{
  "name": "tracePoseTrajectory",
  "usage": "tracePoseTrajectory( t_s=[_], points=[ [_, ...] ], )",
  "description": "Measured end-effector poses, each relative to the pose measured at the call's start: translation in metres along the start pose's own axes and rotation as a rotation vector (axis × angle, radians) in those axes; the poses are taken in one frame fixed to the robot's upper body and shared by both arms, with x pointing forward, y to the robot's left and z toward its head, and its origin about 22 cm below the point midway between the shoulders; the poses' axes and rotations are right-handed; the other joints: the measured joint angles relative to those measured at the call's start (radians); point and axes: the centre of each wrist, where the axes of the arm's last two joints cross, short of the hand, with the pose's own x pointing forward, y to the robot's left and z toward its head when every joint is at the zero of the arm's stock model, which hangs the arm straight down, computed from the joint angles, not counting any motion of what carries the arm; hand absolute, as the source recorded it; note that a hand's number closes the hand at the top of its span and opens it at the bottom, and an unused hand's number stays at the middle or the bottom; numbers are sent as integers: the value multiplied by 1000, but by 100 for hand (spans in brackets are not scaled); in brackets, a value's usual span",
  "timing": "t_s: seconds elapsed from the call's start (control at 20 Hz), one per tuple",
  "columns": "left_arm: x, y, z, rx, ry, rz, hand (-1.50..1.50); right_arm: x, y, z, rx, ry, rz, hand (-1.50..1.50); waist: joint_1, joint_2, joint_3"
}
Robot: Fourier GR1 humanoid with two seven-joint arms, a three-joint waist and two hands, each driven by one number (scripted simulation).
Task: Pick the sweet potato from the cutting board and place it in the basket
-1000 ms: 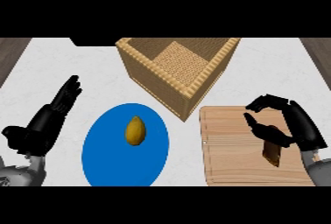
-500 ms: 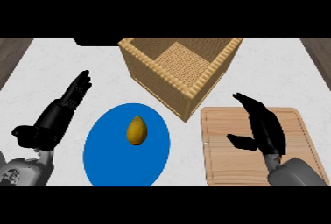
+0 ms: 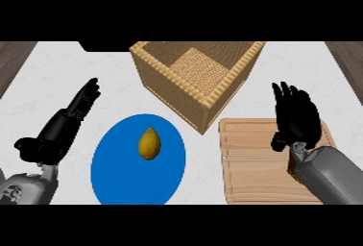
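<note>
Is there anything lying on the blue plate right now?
Yes, a yellowish, oval fruit lies near the middle of the blue plate, apart from both hands.

blue plate (image 3: 120,178), woven tan basket (image 3: 170,79) — pale wood-grain cutting board (image 3: 259,168)

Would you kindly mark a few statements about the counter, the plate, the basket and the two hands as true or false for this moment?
1. A yellow-brown item lies on the blue plate. True.
2. The wicker basket holds a vegetable. False: only its woven floor shows inside.
3. The right robot hand is curled round something. False: its fingers are straight and it holds nothing.
4. The right robot hand is over the far part of the wooden cutting board. True.
5. The left robot hand touches the blue plate. False: it is to the left of the plate, apart from it.
</note>
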Motion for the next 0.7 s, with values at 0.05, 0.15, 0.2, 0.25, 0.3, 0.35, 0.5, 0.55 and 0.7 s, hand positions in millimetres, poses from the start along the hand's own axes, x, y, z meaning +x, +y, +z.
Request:
tracePoseTrajectory(
  t_s=[0.05,0.15,0.2,0.25,0.3,0.35,0.5,0.55,0.7],
  points=[
    [-2,0,1,-1,4,2,0,5,-7,1,45,23,28,-150,0,0,0],
    [-2,-3,0,2,3,4,0,21,-21,4,122,38,54,-150,-2,1,1],
    [0,-2,-2,4,2,3,0,28,-28,6,155,32,57,-150,-4,1,2],
    [0,2,-2,7,2,1,0,33,-35,8,184,22,55,-150,-6,1,2],
    [-1,3,-3,10,4,2,0,37,-41,10,211,11,49,-150,-9,1,3],
    [-1,1,-4,8,6,5,0,39,-49,10,232,4,38,-150,-9,2,4],
    [-1,3,-2,9,11,9,0,39,-68,17,263,-25,5,-150,-16,0,5],
    [0,4,-1,13,12,9,0,39,-73,19,269,-32,-4,-150,-16,-1,5],
    [0,1,-1,14,8,13,0,32,-87,23,275,-39,-18,-150,-21,0,6]
  ],
)
